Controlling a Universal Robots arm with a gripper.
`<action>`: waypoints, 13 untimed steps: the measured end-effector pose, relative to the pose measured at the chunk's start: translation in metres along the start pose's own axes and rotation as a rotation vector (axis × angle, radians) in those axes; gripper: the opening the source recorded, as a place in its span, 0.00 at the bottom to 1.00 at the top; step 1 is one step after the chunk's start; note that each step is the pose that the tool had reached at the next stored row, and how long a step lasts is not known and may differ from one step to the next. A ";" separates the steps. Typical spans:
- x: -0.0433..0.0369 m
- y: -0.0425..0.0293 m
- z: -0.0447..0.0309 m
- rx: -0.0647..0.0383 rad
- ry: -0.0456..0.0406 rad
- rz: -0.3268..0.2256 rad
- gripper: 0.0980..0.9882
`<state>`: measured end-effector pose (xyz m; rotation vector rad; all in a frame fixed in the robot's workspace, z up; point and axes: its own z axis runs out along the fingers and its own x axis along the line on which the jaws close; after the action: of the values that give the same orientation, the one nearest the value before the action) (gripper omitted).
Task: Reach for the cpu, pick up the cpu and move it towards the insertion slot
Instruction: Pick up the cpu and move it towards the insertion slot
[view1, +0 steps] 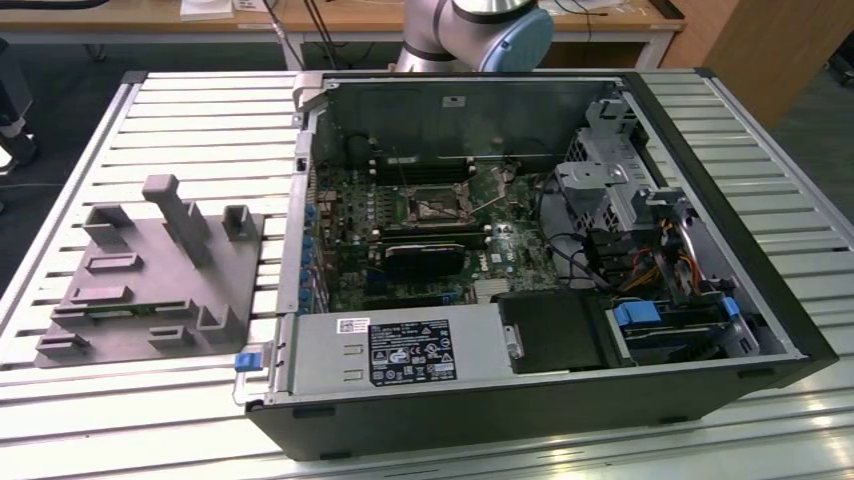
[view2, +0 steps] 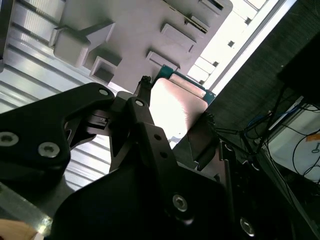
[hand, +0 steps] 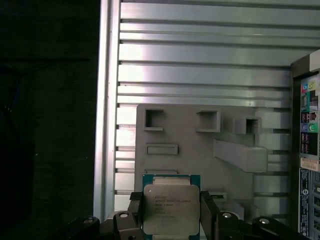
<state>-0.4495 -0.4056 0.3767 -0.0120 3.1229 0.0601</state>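
Note:
The cpu (hand: 171, 207), a flat square chip with a pale metal top and a green rim, sits between the two black fingers (hand: 134, 212) of my gripper (hand: 171, 216), which is shut on it. In the second wrist view the cpu (view2: 177, 107) shows bright between the fingertips of the gripper (view2: 175, 114). The chip hangs well above the grey plastic fixture (hand: 200, 145). The insertion slot (view1: 434, 205), a square socket with a shiny frame and dark centre, lies on the motherboard inside the open computer case (view1: 747, 300) in the exterior view.
The grey fixture (view1: 147, 270) with upright blocks lies on the slatted metal table (view1: 200, 120), at the exterior view's left of the case. A long black finned module (view1: 427, 255) sits just in front of the socket. Cables and drive bays (view1: 641, 250) crowd the case's right side. The arm's base (view1: 481, 25) stands behind the case.

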 end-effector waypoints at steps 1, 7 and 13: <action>0.0000 0.0000 0.0000 0.000 0.0001 0.000 0.50; -0.0019 0.0000 -0.0002 0.000 0.0003 0.000 0.50; -0.0117 -0.0001 0.0000 0.000 0.0002 0.000 0.50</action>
<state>-0.4378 -0.4055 0.3769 -0.0119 3.1231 0.0599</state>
